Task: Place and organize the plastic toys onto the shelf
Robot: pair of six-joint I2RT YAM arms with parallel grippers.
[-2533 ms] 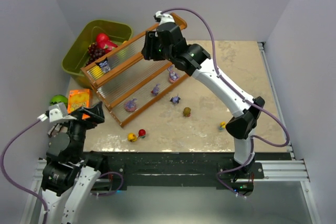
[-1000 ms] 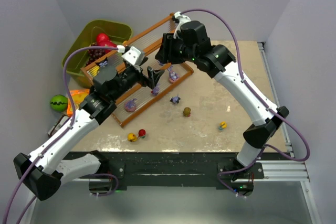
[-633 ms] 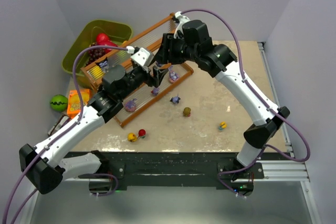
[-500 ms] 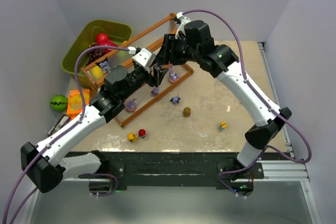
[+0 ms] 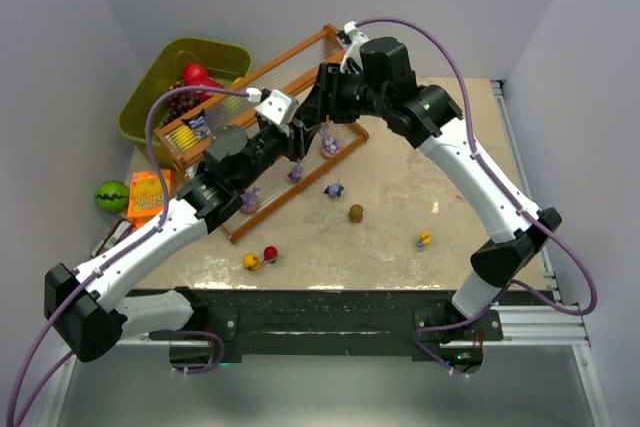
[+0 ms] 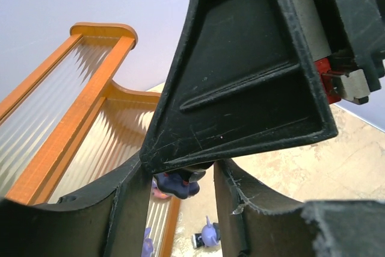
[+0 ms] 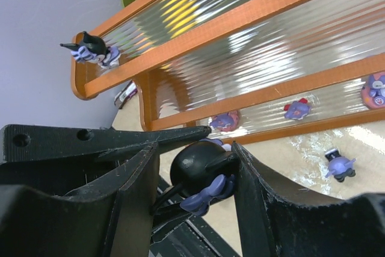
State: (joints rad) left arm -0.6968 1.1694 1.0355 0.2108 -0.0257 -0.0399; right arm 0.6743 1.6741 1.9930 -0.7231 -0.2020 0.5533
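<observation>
Above the low tier of the orange-framed shelf (image 5: pixel 230 95) my two grippers meet. My right gripper (image 7: pixel 192 154) is shut on a black-headed toy with a purple bow (image 7: pixel 201 170). My left gripper (image 6: pixel 182 176) has its fingers pinched on the same dark toy (image 6: pixel 177 185) from the other side. Three purple and pink toys (image 5: pixel 250 200) (image 5: pixel 297 172) (image 5: pixel 330 145) sit on the low tier. A dark striped one (image 7: pixel 90 49) stands on the top tier. On the table lie a purple toy (image 5: pixel 334 189), an olive one (image 5: pixel 356 213), a red one (image 5: pixel 270 254) and two yellow ones (image 5: pixel 252 262) (image 5: pixel 425 240).
An olive-green bin (image 5: pixel 160 77) behind the shelf holds a red fruit (image 5: pixel 197 77) and dark grapes (image 5: pixel 180 99). A green striped ball (image 5: pixel 112 195) and an orange box (image 5: pixel 148 195) lie at the table's left edge. Grey walls close in on three sides.
My left arm has swung up from the near left to the shelf, and its jaws have closed round the toy. The right gripper has come off the shelf's top end and holds steady.
</observation>
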